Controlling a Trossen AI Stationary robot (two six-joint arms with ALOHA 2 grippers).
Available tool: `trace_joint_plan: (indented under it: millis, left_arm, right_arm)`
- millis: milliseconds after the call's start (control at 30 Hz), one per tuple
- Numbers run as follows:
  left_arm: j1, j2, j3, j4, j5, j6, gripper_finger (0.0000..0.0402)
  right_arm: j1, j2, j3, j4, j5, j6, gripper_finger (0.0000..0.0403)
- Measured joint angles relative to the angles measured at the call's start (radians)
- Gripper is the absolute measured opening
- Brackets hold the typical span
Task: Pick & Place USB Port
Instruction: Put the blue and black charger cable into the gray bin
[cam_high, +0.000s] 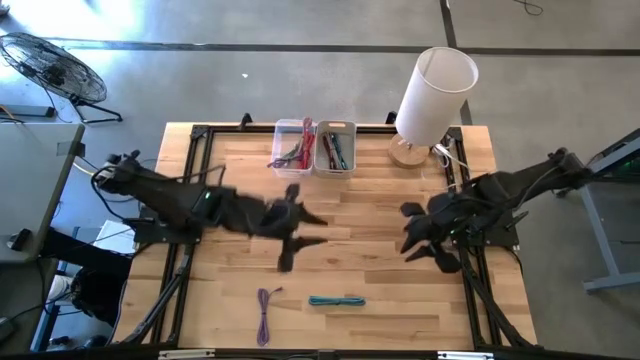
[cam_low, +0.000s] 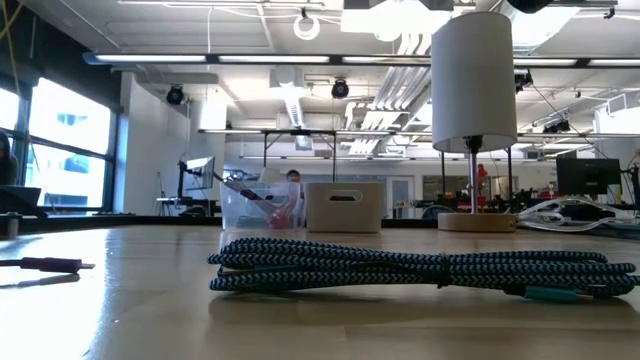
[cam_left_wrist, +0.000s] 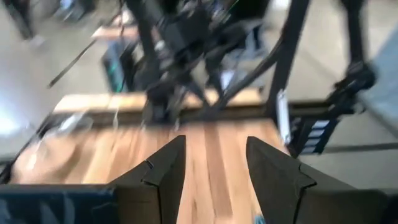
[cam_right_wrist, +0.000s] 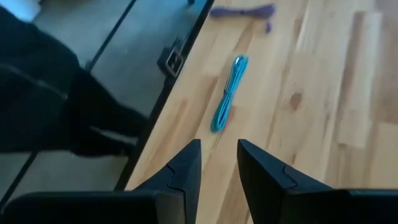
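The left gripper (cam_high: 305, 230) hangs over the middle of the table (cam_high: 380, 250), its fingers (cam_left_wrist: 163, 171) spread with a clear gap and nothing between them. The right gripper (cam_high: 418, 240) sits near the table's right edge, its fingers (cam_right_wrist: 186, 163) parted by a narrower gap, also empty.

Near the front edge lie a coiled teal cable (cam_high: 336, 300) and, just beside it toward the left, a purple cable (cam_high: 265, 312). The right wrist view shows both cables; the left wrist view shows bare wood and the other arm's frame. The low view puts the teal cable closest.

At the back edge stand a clear bin (cam_high: 293, 146) holding cables and a pale bin (cam_high: 335, 148), with a white lamp (cam_high: 433, 97) toward the back right corner.
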Motion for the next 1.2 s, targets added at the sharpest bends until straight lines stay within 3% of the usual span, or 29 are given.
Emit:
trace_joint_plan:
  millis: [167,333,533,900,1067,1200]
  left_arm:
    - [-0.185,0.014,0.036,-0.144,-0.226,-0.121,0.0165]
    - [-0.324,0.034,0.036,-0.21,-0.305,-0.158,0.0165]
    - [-0.4,0.054,0.036,-0.236,-0.278,-0.173,0.0165]
    - [-0.469,0.054,0.035,-0.445,-0.235,-0.331,0.0165]
    - [-0.469,0.054,0.035,-0.528,-0.236,-0.393,0.0165]
    - [-0.469,0.054,0.035,-0.541,-0.236,-0.389,0.0165]
  right_arm:
    - [0.055,0.08,0.0,-0.003,0.008,-0.042,0.0096]
    - [0.114,0.158,0.0,-0.091,0.151,-0.164,0.0096]
    - [0.154,0.268,0.0,-0.02,0.2,-0.083,0.0096]
    - [0.203,0.498,0.0,0.432,0.201,0.135,0.0107]
    - [0.204,0.584,0.0,0.528,0.118,0.255,0.0141]
    - [0.221,0.644,0.0,0.623,0.082,0.259,0.0157]
